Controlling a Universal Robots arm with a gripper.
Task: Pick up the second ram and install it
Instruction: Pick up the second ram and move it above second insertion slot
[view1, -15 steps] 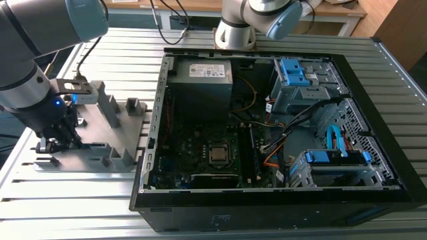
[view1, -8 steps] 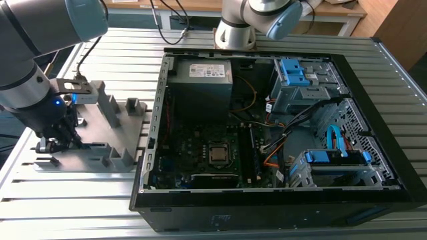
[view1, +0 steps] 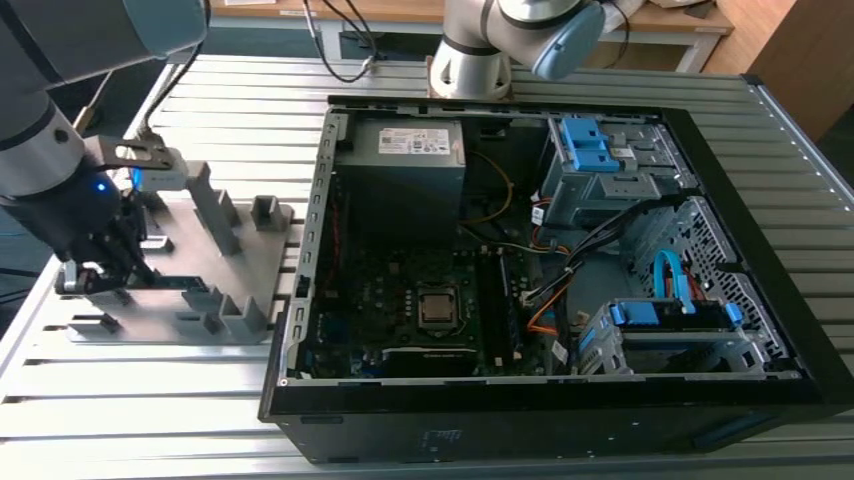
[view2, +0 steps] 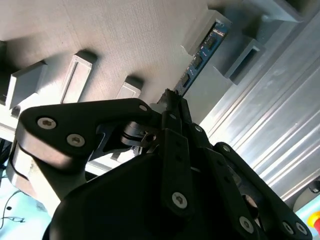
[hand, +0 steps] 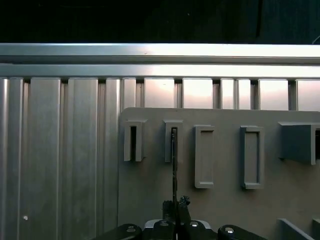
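The second ram is a thin blue-green stick with black chips. It stands on edge on the grey holder plate, its far end in a slotted holder block. In the first wrist view the second ram appears edge-on as a dark line running to my fingertips. My gripper is shut on its near end, with the black fingers pinched together. In the exterior view my gripper is low over the plate's left part, at that view's left.
The open computer case lies to the exterior view's right of the plate, with the motherboard, processor socket, power-supply box and blue drive cages. Several grey holder blocks rise from the plate. A slatted metal table lies beneath.
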